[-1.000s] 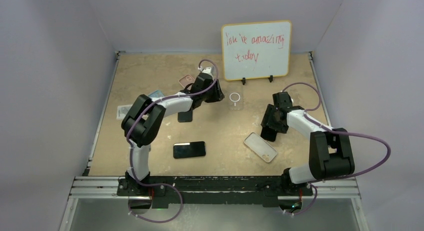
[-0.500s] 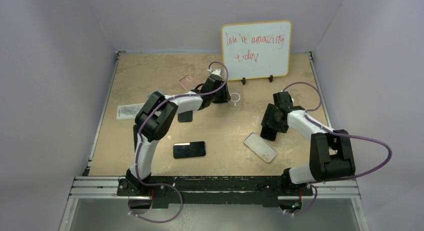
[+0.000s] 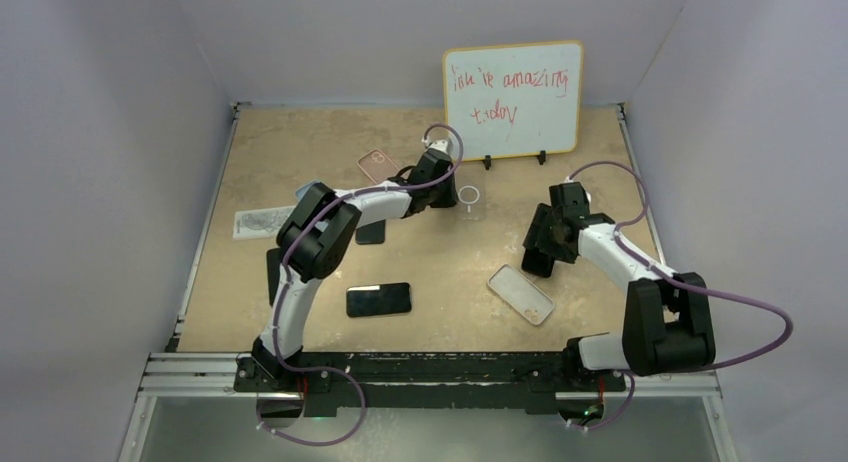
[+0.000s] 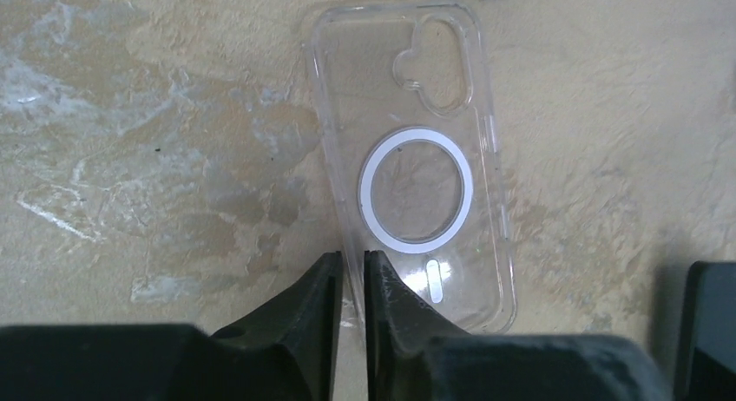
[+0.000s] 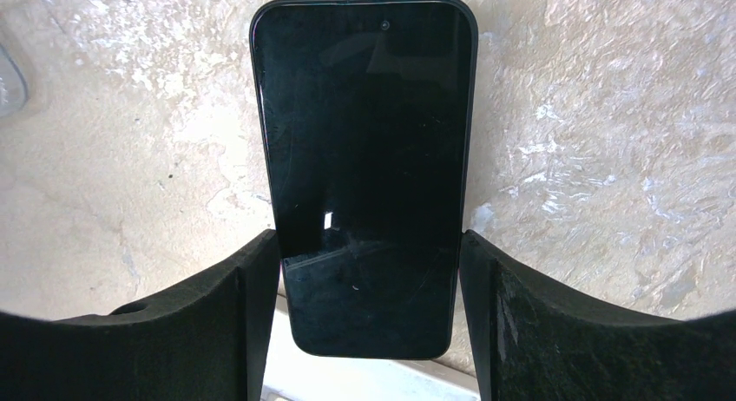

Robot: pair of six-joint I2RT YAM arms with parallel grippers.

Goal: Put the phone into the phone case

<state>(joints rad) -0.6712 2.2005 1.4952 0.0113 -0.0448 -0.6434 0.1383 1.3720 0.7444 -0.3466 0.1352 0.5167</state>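
Phone [image 5: 364, 158] sits screen-up between the fingers of the right gripper [image 5: 369, 240]. Both pads look pressed on its long edges, so I read it as clamped across the width. Can't tell from either view whether it's off the tabletop [image 3: 300, 142]. Top cam puts it toward the right edge, approx mid-depth.

Left gripper [image 4: 351, 269] is at the clear case [image 4: 417, 158], the one w/ the white ring. It lies flat near the far edge, just in front of the whiteboard [image 3: 512, 99]. Jaws are nearly together, w/ one long side wall of the case pinched in the narrow gap.

Case and phone are well apart.

Other bits: 2nd phone [image 3: 379, 299] flat near the near edge, left of centre. Whitish-grey case [image 3: 520, 293] lies just beside the right gripper on its near side. Pink case [image 3: 374, 164] is toward the far edge, left of the left gripper.
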